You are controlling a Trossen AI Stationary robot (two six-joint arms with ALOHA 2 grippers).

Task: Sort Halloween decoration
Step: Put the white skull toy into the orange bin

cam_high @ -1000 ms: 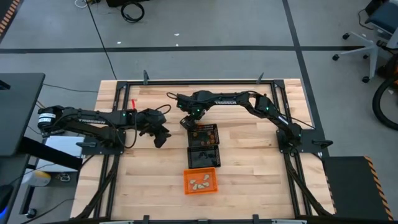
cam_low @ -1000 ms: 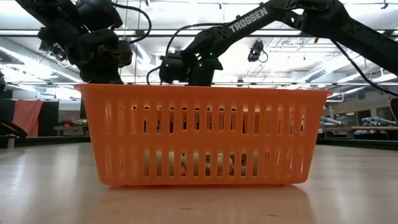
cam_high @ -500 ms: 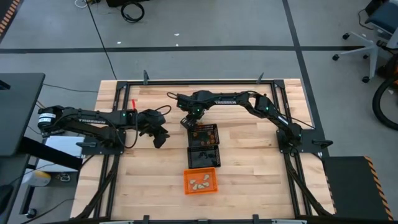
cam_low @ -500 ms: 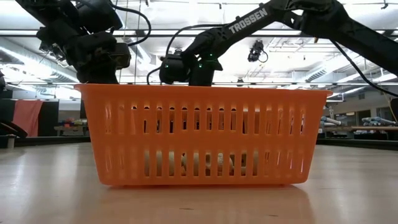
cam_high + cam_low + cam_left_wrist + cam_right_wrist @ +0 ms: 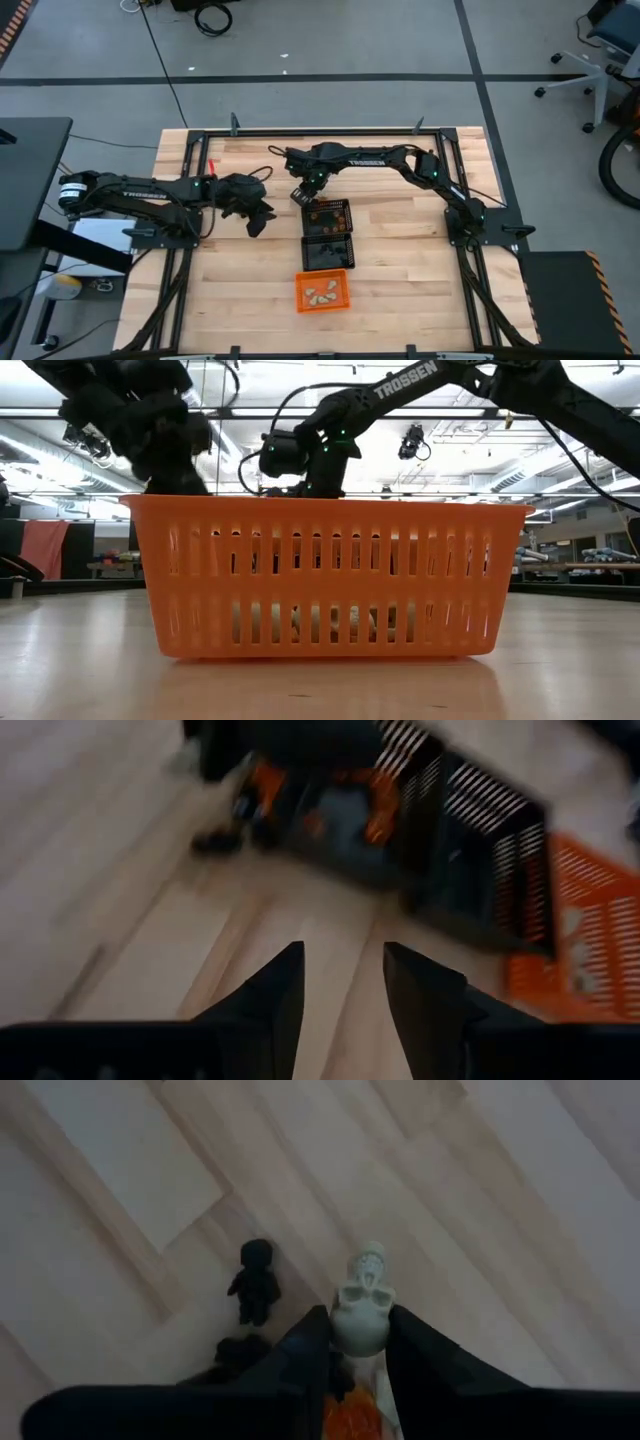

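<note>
My right gripper is at the far left corner of the far black mesh basket and is shut on a cream-white skull trinket. A black figure trinket and another dark trinket lie on the wood beside it. Orange trinkets show in the far black basket, and cream-white ones in the orange basket. My left gripper is open and empty, left of the baskets; its wrist view is blurred. My right gripper pinches the skull trinket by its two sides between its two fingertips. The fingers point down at the table from above. The skull's face and top stick out past the fingertips, toward the wood.
Three baskets stand in a row down the table's middle: the far black one, a second black mesh basket, and the orange basket nearest the front. A black metal frame runs round the table. Bare wood lies on both sides of the row.
My right gripper has gone up a little, now shut on the skull trinket. My left arm has shifted slightly upward; its wrist view is blurred by the motion.
</note>
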